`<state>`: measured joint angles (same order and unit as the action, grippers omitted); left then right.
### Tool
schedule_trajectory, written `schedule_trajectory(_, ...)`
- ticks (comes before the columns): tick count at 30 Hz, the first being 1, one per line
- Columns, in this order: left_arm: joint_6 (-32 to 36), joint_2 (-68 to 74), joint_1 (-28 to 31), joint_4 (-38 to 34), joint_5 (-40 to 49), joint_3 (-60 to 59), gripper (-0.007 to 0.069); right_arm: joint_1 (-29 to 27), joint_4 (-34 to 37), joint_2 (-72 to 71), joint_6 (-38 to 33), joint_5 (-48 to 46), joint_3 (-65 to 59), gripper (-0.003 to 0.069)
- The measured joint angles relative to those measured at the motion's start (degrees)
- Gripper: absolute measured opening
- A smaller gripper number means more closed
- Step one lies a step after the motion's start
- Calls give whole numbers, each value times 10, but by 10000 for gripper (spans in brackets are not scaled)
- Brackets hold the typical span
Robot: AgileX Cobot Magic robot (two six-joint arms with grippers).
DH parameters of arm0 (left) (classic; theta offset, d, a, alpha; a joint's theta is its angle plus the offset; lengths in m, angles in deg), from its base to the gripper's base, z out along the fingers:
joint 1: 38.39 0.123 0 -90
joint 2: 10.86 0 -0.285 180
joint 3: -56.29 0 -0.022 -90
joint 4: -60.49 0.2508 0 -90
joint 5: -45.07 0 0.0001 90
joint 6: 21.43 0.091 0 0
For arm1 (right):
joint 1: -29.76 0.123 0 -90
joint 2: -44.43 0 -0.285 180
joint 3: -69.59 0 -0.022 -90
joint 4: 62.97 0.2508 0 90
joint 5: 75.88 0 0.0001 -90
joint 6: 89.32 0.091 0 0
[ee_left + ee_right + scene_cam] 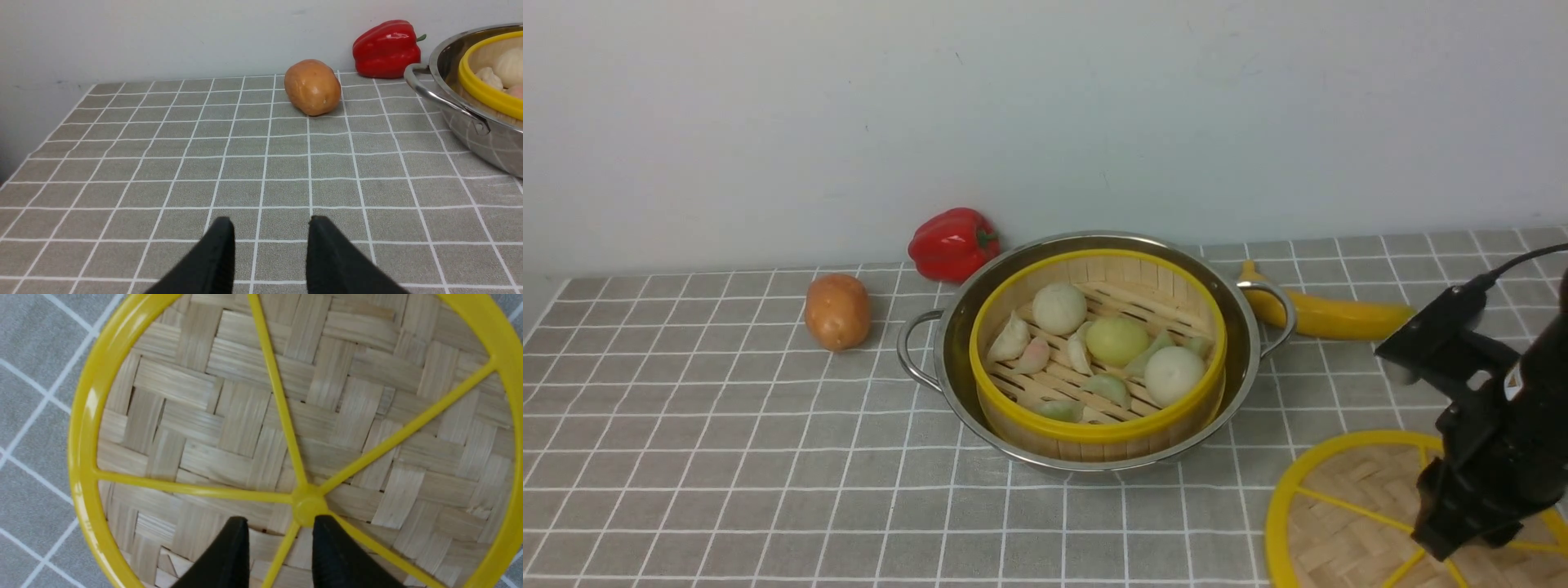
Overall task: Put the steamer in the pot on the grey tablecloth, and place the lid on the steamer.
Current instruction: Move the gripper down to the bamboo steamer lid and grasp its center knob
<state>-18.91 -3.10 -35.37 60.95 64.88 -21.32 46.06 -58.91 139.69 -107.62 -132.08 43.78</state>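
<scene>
Flat round woven-bamboo lid [245, 416]: thick yellow rim, five yellow spokes meeting at a hub. Laid flat, spoked face up, on the grey tablecloth [768, 449], right of the pot [954, 343] containing the steamer [1094, 429]. Round; no long axis. Right gripper [280, 522] beside the hub, jaws apart, straddling one spoke. Left gripper [269, 222] spread, empty.

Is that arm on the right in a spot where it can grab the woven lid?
Probably yes. The right gripper hangs directly over the lid, jaws apart on either side of a yellow spoke, with nothing in between. The lid lies flat on the grey tablecloth.
</scene>
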Motion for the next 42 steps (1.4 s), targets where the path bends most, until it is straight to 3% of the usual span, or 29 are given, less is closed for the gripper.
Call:
schedule_trajectory(23, 0, 0, 0, 0, 0, 0, 243, 0, -29, 71, 6, 30, 1, 242)
schedule_trajectory(27, 0, 0, 0, 0, 0, 0, 243, 0, -29, 73, 10, 25, 2, 194)
schedule_trajectory(28, 0, 0, 0, 0, 0, 0, 243, 0, -31, 73, 10, 24, 3, 149)
schedule_trajectory(30, 0, 0, 0, 0, 0, 0, 243, 0, -31, 73, 9, 23, 3, 146)
schedule_trajectory(36, 0, 0, 0, 0, 0, 0, 243, -1, -31, 72, -3, 22, 3, 146)
schedule_trajectory(42, 0, 0, 0, 0, 0, 0, 243, -2, -33, 43, -65, -10, 2, 146)
